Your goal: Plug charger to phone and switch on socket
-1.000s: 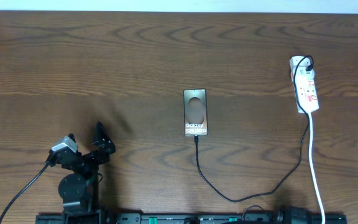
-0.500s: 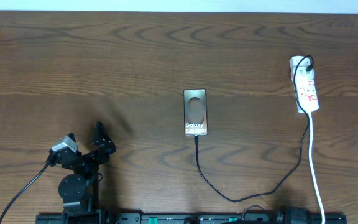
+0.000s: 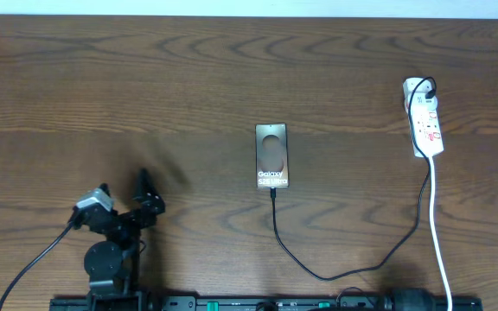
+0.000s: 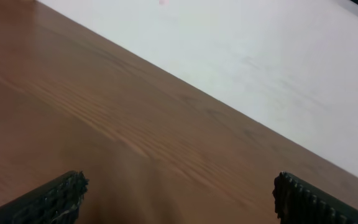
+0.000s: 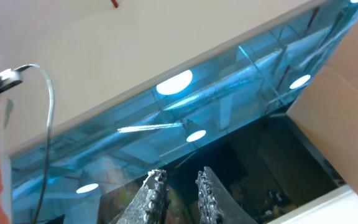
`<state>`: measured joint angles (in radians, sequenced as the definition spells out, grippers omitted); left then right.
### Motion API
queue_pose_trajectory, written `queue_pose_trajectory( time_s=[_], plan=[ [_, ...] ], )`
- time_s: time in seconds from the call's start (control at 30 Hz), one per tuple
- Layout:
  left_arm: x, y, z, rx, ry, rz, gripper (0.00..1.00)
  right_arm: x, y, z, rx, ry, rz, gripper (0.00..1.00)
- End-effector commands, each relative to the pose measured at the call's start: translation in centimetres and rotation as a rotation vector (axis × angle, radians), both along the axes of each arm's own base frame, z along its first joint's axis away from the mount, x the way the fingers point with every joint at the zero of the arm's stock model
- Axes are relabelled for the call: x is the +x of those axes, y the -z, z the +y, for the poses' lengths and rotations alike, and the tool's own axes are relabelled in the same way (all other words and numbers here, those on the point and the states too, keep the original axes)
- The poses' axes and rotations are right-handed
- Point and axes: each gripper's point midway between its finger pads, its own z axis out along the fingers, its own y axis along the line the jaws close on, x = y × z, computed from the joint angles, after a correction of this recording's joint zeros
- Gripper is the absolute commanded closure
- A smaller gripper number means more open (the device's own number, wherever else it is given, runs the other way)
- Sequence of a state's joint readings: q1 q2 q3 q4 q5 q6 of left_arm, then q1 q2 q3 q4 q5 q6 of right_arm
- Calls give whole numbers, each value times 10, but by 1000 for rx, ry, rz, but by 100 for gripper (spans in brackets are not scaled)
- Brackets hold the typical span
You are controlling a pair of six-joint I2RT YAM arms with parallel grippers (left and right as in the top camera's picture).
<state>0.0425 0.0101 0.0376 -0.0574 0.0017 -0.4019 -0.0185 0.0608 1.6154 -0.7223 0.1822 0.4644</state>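
Dark wood table (image 3: 145, 78): your charger (image 3: 277, 226) appears plugged into the central Galaxy phone (image 3: 271, 155); the socket (image 3: 425, 128), far right, seemingly awaits switching. Left gripper (image 4: 179, 193) spread wide, right gripper (image 5: 180, 193) nearly closed, both empty.

**Left hand being shifted slightly across the tabletop**

In the overhead view the left hand (image 3: 144, 181) is being carried a little toward the right of the picture, compared with both earlier pictures, in which it stood at one and the same spot. Its dark pointed outline is being seen somewhat narrower than before. The pale wrist camera block (image 3: 92, 201) behind it is being displaced in the same direction by a similarly small amount, and the black cable trailing from it is being drawn along with it.
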Motion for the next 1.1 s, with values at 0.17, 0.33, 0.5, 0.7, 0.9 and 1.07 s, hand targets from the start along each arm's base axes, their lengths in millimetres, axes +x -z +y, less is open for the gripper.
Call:
queue_pose_trajectory(
  time_s=[0.17, 0.33, 0.5, 0.7, 0.9, 1.07],
  plan=[
    [1, 17, -8, 15, 38, 38, 2, 3, 2, -14, 30, 18, 10, 72],
    [1, 18, -7, 14, 31, 39, 2, 1, 0, -14, 30, 18, -1, 60],
    [1, 18, -7, 14, 31, 41, 2, -3, -4, -14, 36, 12, -25, 54],
    [1, 15, -4, 17, 15, 27, 2, -7, -5, -20, 65, 36, -40, 46],
    [1, 20, -7, 237, 61, 68, 2, -5, -3, -20, 69, 35, -31, 43],
    [2, 35, -8, 377, 102, 143, 2, 0, 1, -16, 107, -41, -24, 39]
  ],
)
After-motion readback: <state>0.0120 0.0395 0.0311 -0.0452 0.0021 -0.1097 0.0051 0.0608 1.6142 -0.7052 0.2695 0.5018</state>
